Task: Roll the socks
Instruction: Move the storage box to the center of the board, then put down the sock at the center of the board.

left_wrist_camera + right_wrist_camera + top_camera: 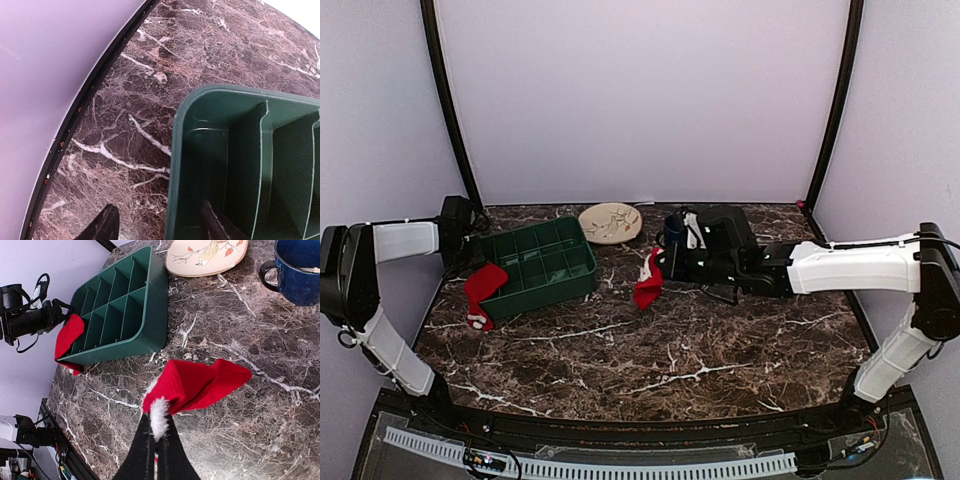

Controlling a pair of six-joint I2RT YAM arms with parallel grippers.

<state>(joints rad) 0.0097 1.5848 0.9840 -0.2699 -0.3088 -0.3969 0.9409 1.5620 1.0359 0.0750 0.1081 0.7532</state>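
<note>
1. Near the middle of the table (720,350), the right gripper (156,437) is pinched tight on the white cuff of a red sock (200,382). The rest of the sock trails free over the marble. Held by one end like this, it seems ready to be laid out flat for rolling. Whether its toe touches the table I cannot tell.
2. At the far left, the left gripper (160,227) stands wide and clamps nothing, with one finger outside and one inside a corner wall of the green tray (225,105). I judge it is moving, having just let go of a sock on the tray.
3. A second red sock (483,290) drapes over the tray's near-left end and down toward the table, unrolled.
4. The tray compartments that show are bare, with no rolled sock in them, so the task looks to be at an early stage.
5. Beyond the held sock, a patterned plate (610,222) carries nothing. A blue mug (300,275) stands to its right, and its inside is too dark to judge.
</note>
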